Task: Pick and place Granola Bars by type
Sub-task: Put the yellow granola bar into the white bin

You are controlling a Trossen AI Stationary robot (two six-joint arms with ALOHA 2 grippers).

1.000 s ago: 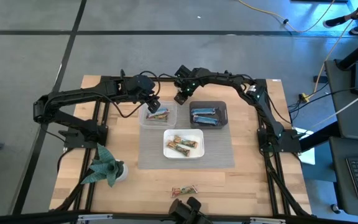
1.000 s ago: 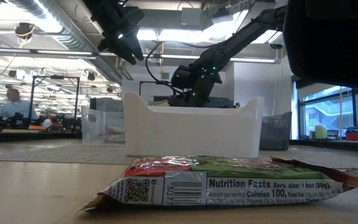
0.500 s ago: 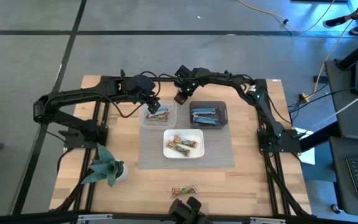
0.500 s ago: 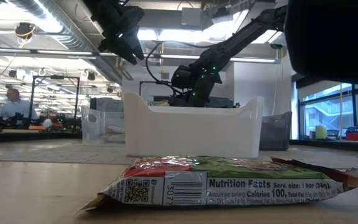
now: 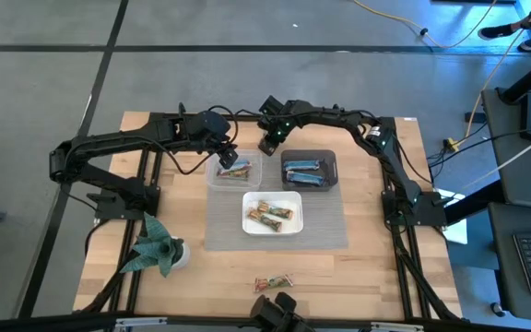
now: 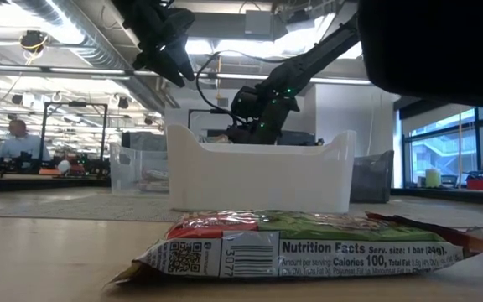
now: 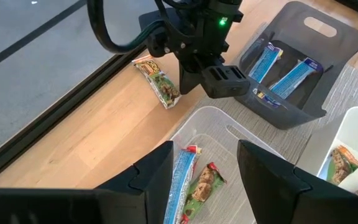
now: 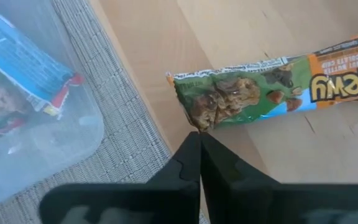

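My left gripper (image 5: 228, 157) is open and empty above the clear tub (image 5: 235, 171). The tub holds a blue-and-white bar (image 7: 184, 177) and a green-and-red bar (image 7: 205, 183). My right gripper (image 5: 268, 145) is shut, near the far edge between the clear tub and the dark tub (image 5: 310, 171), which holds blue bars (image 7: 284, 71). Its tips (image 8: 199, 134) stand at the near long edge of an orange-and-green bar (image 8: 272, 90) lying flat on the wood. The white tub (image 5: 272, 213) holds tan bars. One more bar (image 5: 273, 283) lies near the front edge. My right gripper's shut tips show right at the edge of the orange-and-green bar, near its green end (image 8: 199, 124). I cannot tell whether they touch it. The bar lies flat on the table.
A green paper plant figure (image 5: 155, 247) stands at the front left. The three tubs sit on a grey mat (image 5: 325, 226) at the table's middle. The two grippers are close together at the far side. Bare wood lies to the left and right of the mat.
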